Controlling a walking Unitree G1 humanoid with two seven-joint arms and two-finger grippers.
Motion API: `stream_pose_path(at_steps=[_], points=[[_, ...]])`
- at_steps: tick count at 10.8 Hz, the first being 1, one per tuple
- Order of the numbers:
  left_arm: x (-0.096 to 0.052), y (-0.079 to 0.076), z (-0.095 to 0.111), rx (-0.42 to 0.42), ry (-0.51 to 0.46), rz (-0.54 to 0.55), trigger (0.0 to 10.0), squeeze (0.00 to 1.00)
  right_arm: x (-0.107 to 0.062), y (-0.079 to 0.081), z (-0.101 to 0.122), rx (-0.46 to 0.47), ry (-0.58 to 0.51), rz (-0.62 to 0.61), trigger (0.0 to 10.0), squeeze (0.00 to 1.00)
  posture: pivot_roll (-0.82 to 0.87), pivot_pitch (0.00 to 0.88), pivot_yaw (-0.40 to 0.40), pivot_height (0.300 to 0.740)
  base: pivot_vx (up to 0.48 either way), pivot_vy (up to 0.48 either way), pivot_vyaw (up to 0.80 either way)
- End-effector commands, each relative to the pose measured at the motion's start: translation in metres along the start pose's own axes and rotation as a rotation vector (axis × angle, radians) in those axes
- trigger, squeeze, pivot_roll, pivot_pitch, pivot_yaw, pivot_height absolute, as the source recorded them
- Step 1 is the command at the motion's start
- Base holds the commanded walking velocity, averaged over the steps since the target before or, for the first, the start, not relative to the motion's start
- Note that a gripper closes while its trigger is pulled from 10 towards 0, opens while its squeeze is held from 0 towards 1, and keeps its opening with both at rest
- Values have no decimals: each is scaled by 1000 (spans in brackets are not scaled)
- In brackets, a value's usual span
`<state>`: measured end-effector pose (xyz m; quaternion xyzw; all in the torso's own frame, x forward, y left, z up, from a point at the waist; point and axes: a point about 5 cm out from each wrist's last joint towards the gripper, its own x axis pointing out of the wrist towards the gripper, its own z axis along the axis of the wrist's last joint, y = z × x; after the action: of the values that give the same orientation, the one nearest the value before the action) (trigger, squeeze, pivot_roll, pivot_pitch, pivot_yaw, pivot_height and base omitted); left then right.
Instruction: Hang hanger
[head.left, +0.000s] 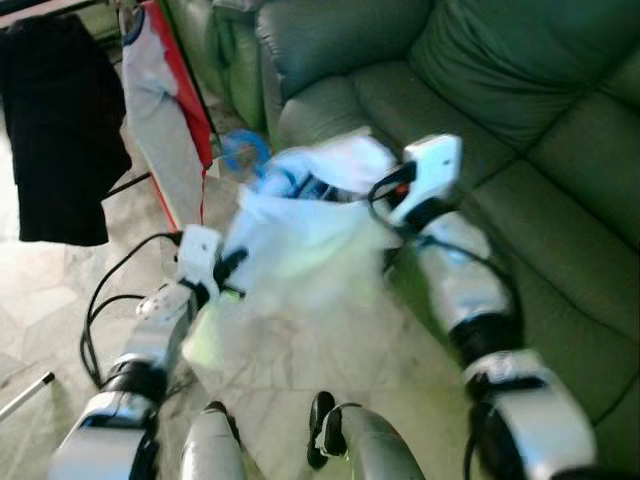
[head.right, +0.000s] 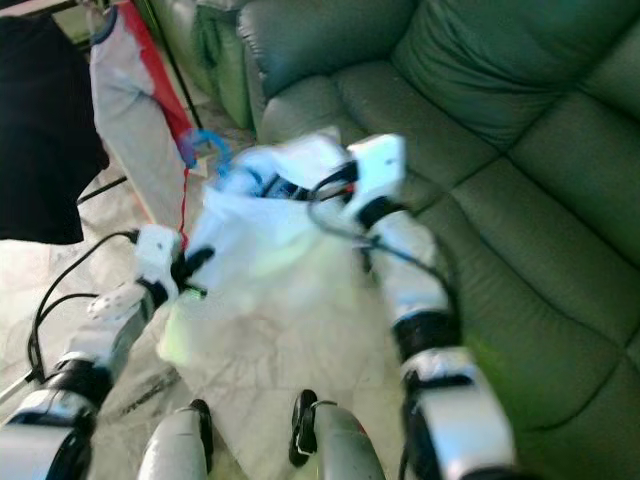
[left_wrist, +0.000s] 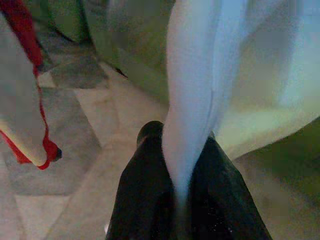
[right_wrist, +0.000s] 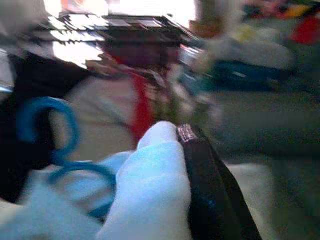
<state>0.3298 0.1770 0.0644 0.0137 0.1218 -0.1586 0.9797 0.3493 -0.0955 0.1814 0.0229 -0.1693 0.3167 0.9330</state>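
A white and pale green garment (head.left: 290, 250) hangs on a blue hanger (head.left: 243, 150), held up between both arms in front of the green sofa. My left gripper (left_wrist: 182, 190) is shut on the garment's lower left edge, with white cloth pinched between its black fingers (left_wrist: 145, 185). My right gripper (right_wrist: 175, 150) is shut on the garment's upper part by the shoulder, near the hanger's blue hook (right_wrist: 47, 125). The head views are blurred.
A clothes rack at the back left carries a black garment (head.left: 60, 130) and a grey and red shirt (head.left: 165, 120). The green sofa (head.left: 500, 120) takes up the right side. Black cables (head.left: 100, 300) loop from my arms above the pale tiled floor.
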Motion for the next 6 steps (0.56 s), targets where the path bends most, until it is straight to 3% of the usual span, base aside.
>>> stream_pose_path(at_steps=[1,2,3,5,6], points=[[5,2,11,-37,-49,63,0,0,2,18,4,23,-20,126,0,0,46,172,-137,740,0,0,0],[11,0,20,-90,-88,104,0,0,-10,40,-10,33,70,310,0,0,45,172,-137,740,0,0,0],[15,1,30,-133,-127,136,0,0,-33,57,-29,11,217,490,0,0,45,171,-136,740,0,0,0],[19,-2,45,-200,-180,125,0,0,-76,60,-63,-124,438,633,0,0,43,169,-135,740,0,0,0],[21,-4,50,-208,-195,118,0,0,-91,51,-81,-225,558,600,0,0,45,165,-136,740,0,0,0]])
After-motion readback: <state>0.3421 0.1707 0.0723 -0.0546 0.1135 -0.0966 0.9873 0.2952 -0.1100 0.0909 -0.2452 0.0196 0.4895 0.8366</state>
